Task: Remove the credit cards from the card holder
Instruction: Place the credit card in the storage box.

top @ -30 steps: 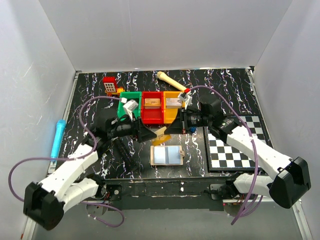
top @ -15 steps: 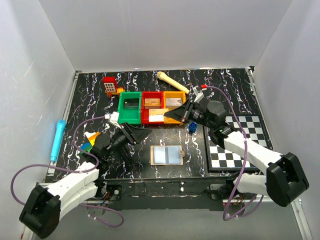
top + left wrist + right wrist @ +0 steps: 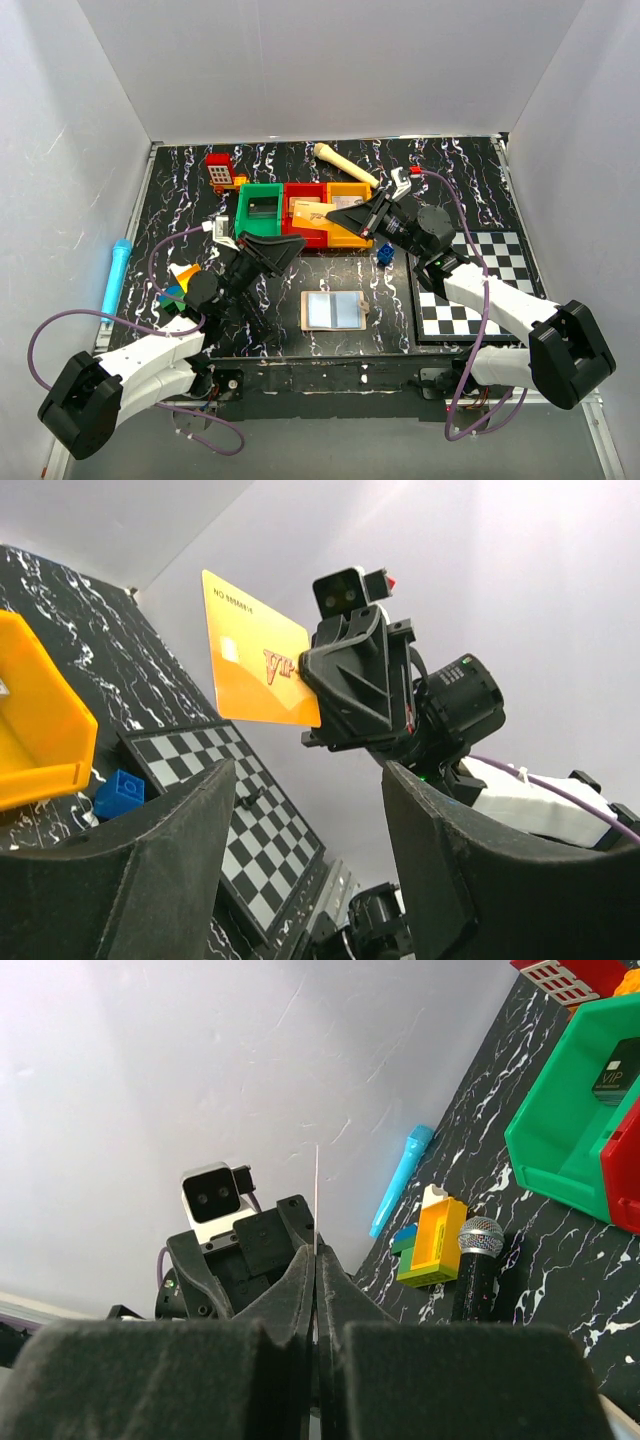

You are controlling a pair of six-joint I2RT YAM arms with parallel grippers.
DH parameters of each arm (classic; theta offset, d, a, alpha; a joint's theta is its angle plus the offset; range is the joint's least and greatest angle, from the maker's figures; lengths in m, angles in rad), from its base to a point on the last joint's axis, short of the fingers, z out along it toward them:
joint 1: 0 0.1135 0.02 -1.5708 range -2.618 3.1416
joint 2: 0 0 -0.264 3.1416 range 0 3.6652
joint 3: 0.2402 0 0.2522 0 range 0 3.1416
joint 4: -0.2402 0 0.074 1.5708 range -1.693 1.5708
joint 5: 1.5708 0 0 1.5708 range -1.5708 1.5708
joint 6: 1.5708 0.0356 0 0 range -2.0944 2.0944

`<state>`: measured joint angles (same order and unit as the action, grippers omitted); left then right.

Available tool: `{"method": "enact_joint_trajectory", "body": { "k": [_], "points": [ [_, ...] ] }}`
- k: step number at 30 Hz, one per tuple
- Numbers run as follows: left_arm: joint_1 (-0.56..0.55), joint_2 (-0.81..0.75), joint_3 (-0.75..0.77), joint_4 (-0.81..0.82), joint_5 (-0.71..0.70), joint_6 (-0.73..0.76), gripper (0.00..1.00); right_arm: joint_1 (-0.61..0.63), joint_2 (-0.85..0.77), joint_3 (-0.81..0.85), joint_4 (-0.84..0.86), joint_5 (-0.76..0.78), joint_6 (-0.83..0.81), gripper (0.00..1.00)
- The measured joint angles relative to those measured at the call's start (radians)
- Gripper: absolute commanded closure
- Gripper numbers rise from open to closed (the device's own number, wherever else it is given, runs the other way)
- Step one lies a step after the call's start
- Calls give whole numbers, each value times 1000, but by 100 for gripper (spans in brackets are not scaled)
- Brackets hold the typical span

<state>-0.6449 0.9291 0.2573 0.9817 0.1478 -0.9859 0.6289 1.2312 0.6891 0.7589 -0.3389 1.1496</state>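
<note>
Right gripper (image 3: 322, 680) is clamped on the orange card (image 3: 250, 650), pinching one short edge. It holds the card upright in the air, upper centre of the top view, over the red bin (image 3: 300, 187). Left gripper (image 3: 288, 246) has jaws apart and empty, aimed at the card from centre-left with a gap between. Holder (image 3: 335, 311) lies open and flat at lower centre, well apart from both arms. Can't tell if more cards sit in its pockets.

Step as I read it: this card is out and needs setting down. Keep the pinch firm, since only the edge is gripped. Lower over a bin or bare table before letting go, and stay off the left fingers.

Around:
- green bin (image 3: 241, 215), upper centre-left, with a black card (image 3: 612, 1078) inside
- orange bin (image 3: 345, 187)
- blue brick (image 3: 383, 255)
- chequered board (image 3: 435, 315), lower right
- mic (image 3: 478, 1260)
- blue tube (image 3: 115, 275), left edge

Left arm is the likeliest obstruction, then the bin walls.
</note>
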Motion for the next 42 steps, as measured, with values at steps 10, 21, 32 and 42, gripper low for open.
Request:
{"method": "enact_joint_trajectory", "body": {
  "k": [10,21,32,42],
  "points": [
    [0,61,3,67,-37,14,52,0,15,0,30,-4,52,99],
    [0,162,36,171,-28,7,53,0,15,0,52,-15,87,99],
    [0,213,73,215,0,17,76,0,23,0,53,-36,105,99],
    [0,253,79,243,20,5,85,0,29,0,53,-41,106,99]
  ]
}}
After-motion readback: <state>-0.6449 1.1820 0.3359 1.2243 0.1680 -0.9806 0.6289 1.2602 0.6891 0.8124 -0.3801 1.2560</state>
